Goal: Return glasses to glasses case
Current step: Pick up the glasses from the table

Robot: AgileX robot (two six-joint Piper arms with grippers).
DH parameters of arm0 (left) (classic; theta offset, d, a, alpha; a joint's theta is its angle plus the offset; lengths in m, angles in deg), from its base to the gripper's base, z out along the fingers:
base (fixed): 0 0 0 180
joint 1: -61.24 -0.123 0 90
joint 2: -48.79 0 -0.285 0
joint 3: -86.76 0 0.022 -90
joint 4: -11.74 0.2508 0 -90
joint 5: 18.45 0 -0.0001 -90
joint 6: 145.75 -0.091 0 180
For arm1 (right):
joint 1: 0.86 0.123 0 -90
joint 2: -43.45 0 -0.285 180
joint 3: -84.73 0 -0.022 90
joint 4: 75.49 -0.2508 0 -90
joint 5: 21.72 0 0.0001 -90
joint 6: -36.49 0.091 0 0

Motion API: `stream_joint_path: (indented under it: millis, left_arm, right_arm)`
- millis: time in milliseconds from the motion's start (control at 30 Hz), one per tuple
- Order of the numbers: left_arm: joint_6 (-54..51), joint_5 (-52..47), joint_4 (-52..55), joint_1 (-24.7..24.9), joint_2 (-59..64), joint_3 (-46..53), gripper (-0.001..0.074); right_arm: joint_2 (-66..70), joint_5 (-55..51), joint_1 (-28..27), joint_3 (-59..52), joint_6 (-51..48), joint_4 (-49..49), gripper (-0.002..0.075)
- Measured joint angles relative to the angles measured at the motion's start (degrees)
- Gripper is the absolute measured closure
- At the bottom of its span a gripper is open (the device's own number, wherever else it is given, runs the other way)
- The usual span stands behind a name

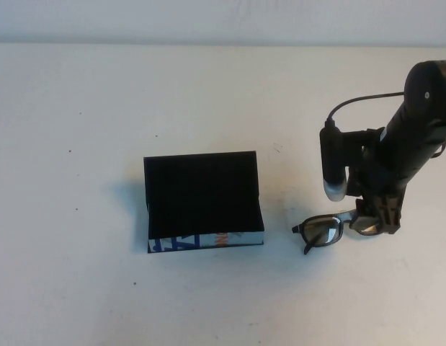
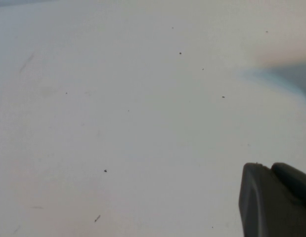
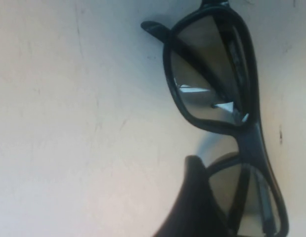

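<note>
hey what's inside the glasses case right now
The open glasses case shows only black lining. The glasses lie on the table to its right, with the right gripper down at them. The left gripper hangs over bare table.

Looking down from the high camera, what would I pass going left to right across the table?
Open rectangular black glasses case with printed white front edge → dark plastic-framed glasses with tinted lenses → right claw, down at the glasses' right lens. The left claw isn't in that view.

Black right arm, thin black cable looping off it, black cylinder with pale tip alongside
</note>
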Motion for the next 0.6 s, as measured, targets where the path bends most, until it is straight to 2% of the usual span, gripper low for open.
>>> stream_joint_path:
  millis: [100, 300, 600]
  left_arm:
    - [0.00, 0.00, 0.00, 0.00, 0.00, 0.00, 0.0736]
    - [0.00, 0.00, 0.00, 0.00, 0.00, 0.00, 0.0736]
    - [0.00, 0.00, 0.00, 0.00, 0.00, 0.00, 0.0736]
  right_arm:
    - [-0.01, 0.75, 0.00, 0.00, -2.03, 0.64, 0.0274]
    - [1.93, 3.01, 0.00, 0.00, -2.91, 1.43, 0.0162]
    - [4.00, 3.48, 0.72, 0.00, -6.24, 0.28, 0.0142]
